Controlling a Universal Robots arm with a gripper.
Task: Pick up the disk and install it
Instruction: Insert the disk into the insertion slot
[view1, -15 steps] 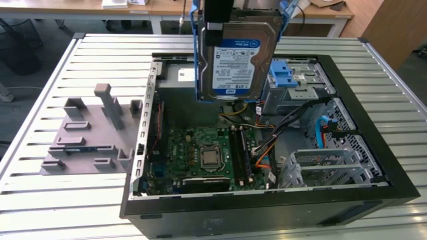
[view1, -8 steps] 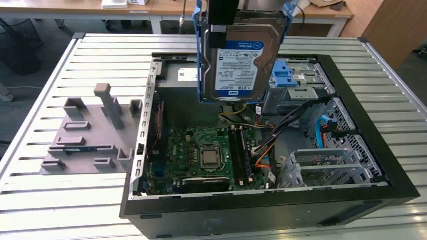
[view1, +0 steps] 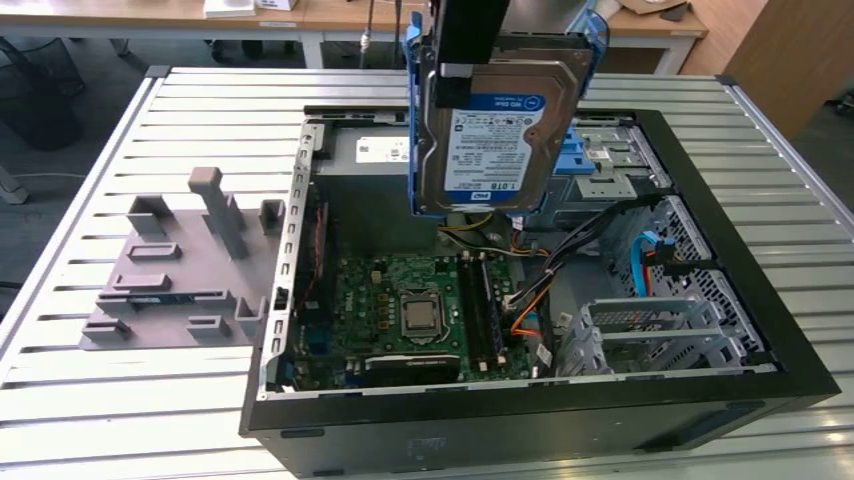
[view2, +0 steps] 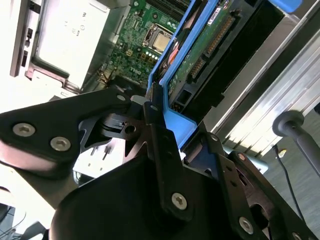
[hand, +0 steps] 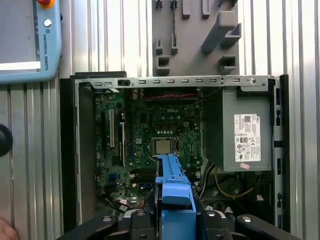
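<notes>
The disk (view1: 501, 135), a silver hard drive with a white-and-blue label in a thin blue bracket, hangs upright above the open computer case (view1: 534, 425), over its back half. My gripper (view1: 461, 72) comes down from above and is shut on the disk's upper edge. In the second wrist view the black fingers (view2: 159, 131) clamp the blue bracket, and the disk's green circuit board (view2: 200, 45) faces the camera. In the first wrist view the blue bracket (hand: 174, 192) sticks out from my gripper (hand: 175, 220) over the motherboard (hand: 160, 140).
A grey power supply (hand: 245, 137) fills one corner of the case. Drive bays with a blue latch (view1: 577, 160) lie at the exterior view's right. A grey fixture plate (view1: 174, 275) sits on the slatted table left of the case. A teach pendant (hand: 25, 40) lies beside the case.
</notes>
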